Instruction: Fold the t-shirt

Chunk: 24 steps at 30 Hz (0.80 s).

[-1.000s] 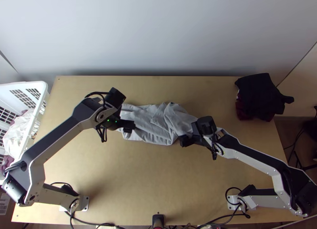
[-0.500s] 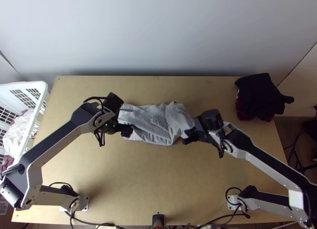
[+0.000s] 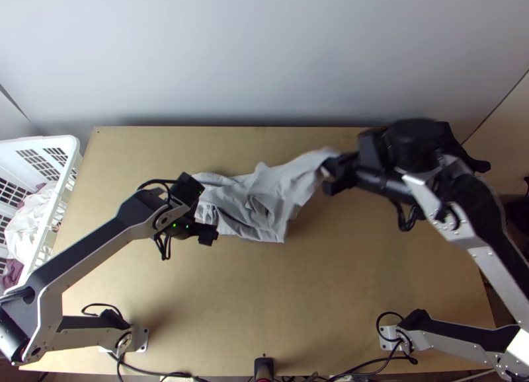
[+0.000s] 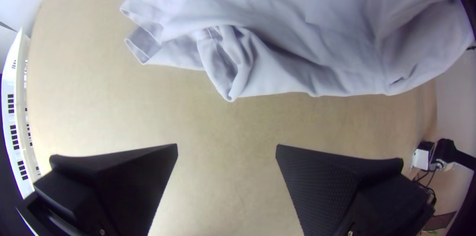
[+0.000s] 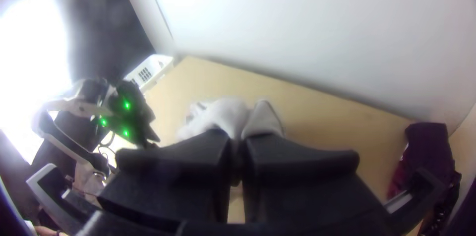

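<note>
Pale wooden bench (image 3: 278,296). My left claw (image 4: 226,146) is open beside the rumpled grey t-shirt (image 3: 228,195) lying centrally; my right claw (image 3: 327,177), farther, grips its raised end. Likely straightening before folding; next, I should smooth and lower it.

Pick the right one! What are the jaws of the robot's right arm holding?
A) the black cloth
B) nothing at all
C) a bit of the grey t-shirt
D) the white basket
C: the right gripper has its jaws shut on part of the grey t-shirt, which stretches up to them from the table.
</note>
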Motion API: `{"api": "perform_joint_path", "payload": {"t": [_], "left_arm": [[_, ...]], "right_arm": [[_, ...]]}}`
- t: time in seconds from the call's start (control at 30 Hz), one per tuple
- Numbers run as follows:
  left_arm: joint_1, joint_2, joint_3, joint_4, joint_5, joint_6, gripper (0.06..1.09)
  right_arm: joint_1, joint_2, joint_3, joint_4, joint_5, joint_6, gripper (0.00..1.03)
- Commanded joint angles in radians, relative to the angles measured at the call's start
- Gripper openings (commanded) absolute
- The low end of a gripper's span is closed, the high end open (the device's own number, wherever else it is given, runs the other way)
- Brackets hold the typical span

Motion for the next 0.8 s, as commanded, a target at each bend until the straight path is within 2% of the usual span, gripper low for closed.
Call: {"api": "perform_joint_path", "payload": {"t": [0.0, 0.33, 0.5, 0.63, 0.77], "left_arm": [[-0.019, -0.028, -0.118, 0.047, 0.0, 0.021, 1.02], [-0.023, -0.034, -0.226, 0.132, -0.02, 0.039, 1.02], [-0.005, -0.033, -0.232, 0.209, -0.021, 0.033, 1.02], [-0.048, -0.031, -0.238, 0.38, -0.015, 0.024, 1.02], [-0.149, -0.073, -0.247, 0.58, -0.021, 0.097, 1.02]], "right_arm": [[-0.061, 0.063, 0.245, -0.04, -0.001, 0.011, 0.03], [-0.19, 0.036, 0.299, -0.062, -0.024, -0.039, 0.03], [-0.186, 0.031, 0.296, -0.065, -0.025, -0.027, 0.03], [-0.167, 0.033, 0.288, -0.065, -0.025, -0.013, 0.03], [-0.149, 0.037, 0.271, -0.065, -0.025, 0.004, 0.03]]}}
